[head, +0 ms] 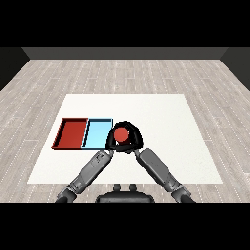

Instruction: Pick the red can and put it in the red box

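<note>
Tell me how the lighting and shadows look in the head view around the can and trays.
Head view: flat, even light, no glare on the white table; no clear shadows cast by the red tray or light blue tray; both black hands hide most of the red can.

We see only the top of the red can; black fingers of the right hand and left hand hide its sides. Both forearms run off the lower edge.

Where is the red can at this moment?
In the head view the red can is near the table's middle, just right of the light blue tray, between the left hand and the right hand, which curl round it.
</note>
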### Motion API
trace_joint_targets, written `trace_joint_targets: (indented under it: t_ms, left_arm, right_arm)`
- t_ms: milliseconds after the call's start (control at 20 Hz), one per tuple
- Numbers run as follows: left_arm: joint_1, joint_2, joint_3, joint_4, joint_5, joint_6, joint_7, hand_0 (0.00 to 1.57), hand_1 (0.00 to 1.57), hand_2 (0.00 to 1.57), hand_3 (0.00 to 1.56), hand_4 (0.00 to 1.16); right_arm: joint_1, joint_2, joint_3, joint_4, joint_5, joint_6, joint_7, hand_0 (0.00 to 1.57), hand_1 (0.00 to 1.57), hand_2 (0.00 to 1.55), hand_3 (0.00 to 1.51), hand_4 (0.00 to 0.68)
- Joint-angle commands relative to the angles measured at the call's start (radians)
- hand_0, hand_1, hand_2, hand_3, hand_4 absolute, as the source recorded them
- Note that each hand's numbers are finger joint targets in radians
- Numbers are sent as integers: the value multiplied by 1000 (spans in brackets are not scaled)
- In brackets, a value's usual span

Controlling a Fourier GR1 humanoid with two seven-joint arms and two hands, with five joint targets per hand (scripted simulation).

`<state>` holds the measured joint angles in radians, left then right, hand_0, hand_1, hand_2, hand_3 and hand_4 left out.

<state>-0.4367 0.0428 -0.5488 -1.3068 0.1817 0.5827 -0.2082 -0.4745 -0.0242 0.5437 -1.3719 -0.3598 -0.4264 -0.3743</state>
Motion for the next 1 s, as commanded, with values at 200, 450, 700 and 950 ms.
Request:
trace_joint_targets:
  t_ms: [200,450,700,950]
  left_arm:
    - [-63,-41,-31,63,16,37,13,1571,1571,1571,1493,1148]
    - [23,-40,-49,14,-21,43,-8,1571,1571,1571,1476,1153]
    - [32,-32,7,26,-23,-19,18,1571,1571,1571,1479,1145]
    - [127,2,16,-16,10,-59,-10,1571,1571,1571,1484,1126]
  right_arm:
    - [21,23,-37,-51,42,53,-15,0,0,0,0,0]
    - [-32,1,-105,-55,84,64,63,0,0,0,0,0]
    - [41,-41,-160,-79,114,85,8,0,0,0,0,0]
    - [-4,-86,-220,-291,121,64,128,0,0,0,0,0]
